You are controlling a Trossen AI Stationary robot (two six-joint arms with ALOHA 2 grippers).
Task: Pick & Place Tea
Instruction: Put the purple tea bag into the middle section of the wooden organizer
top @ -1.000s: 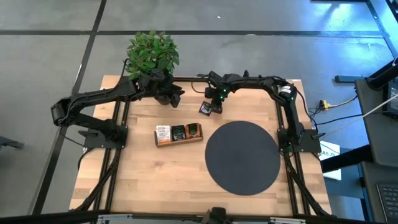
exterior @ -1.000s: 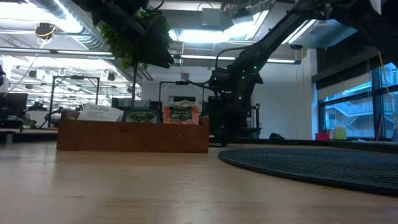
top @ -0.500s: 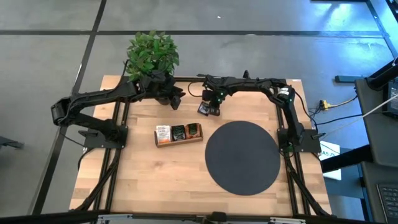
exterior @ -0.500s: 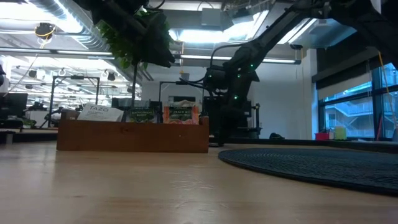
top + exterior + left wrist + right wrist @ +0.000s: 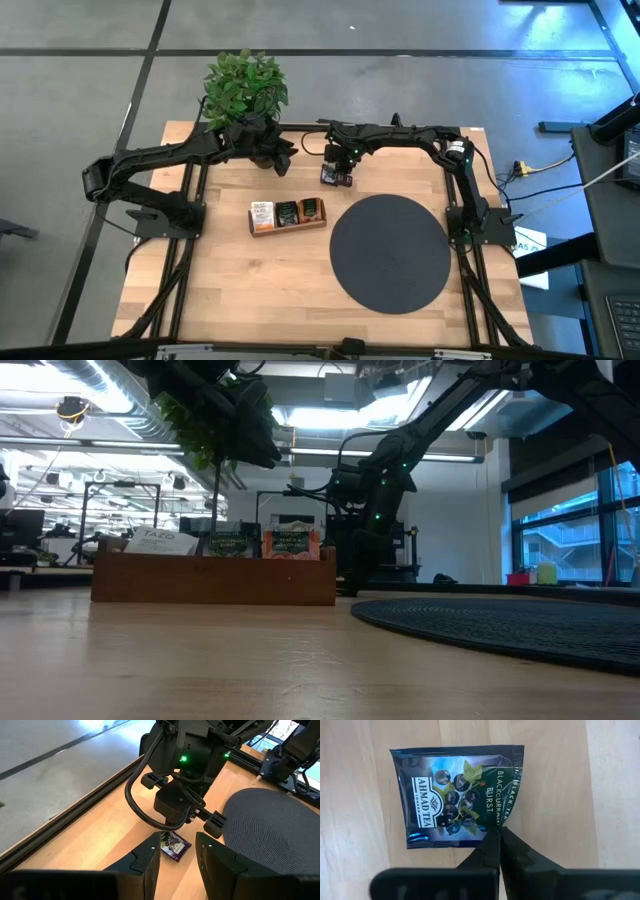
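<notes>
Toward twelve o'clock on the bench point(image 5: 240, 290), the right end effector point(image 5: 498, 851) has its fingers pinched together on one corner of the tea sachet point(image 5: 455, 797); so thin a hold could let it slip or rotate when carried.

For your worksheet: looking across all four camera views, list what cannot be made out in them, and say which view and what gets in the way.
- Low view: the loose sachet is lost against the dark right arm.
- High view: the right hand covers most of it; the print is too small.
- Right wrist view: fingers cover its edge.
- Left wrist view: the left hand is cut off at the picture's edge.
</notes>
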